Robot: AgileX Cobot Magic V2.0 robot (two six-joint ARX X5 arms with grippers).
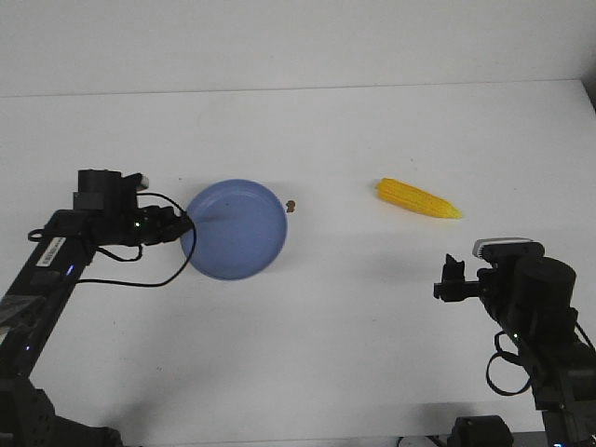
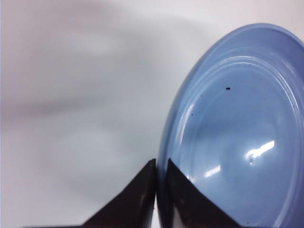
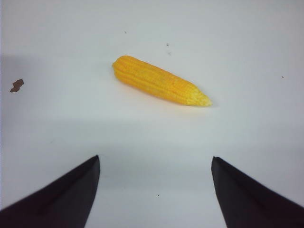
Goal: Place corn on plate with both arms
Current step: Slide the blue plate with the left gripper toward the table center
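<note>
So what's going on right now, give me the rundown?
Left pincer shut on the plate rim. Right pincer open, empty, short of the corn. Corn lying on the table, untouched. Only a brown speck between corn and plate.

The plate [image 1: 235, 230] sits left of centre on the table [image 1: 326, 354]; the left gripper [image 1: 183, 223] is right at its left rim, the fingertips [image 2: 142, 190] closed on that edge, one either side of it; the left arm [image 1: 56, 270] runs back toward the near left corner; just beside the plate's right rim lies a small speck [image 1: 291, 205]; well apart to the right, and slightly farther back, lies the corn [image 1: 417, 197], its tip pointing right; the right gripper [image 1: 453, 277] hangs nearer than the corn, jaws spread wide, apart from it; the plate holds nothing.
</note>
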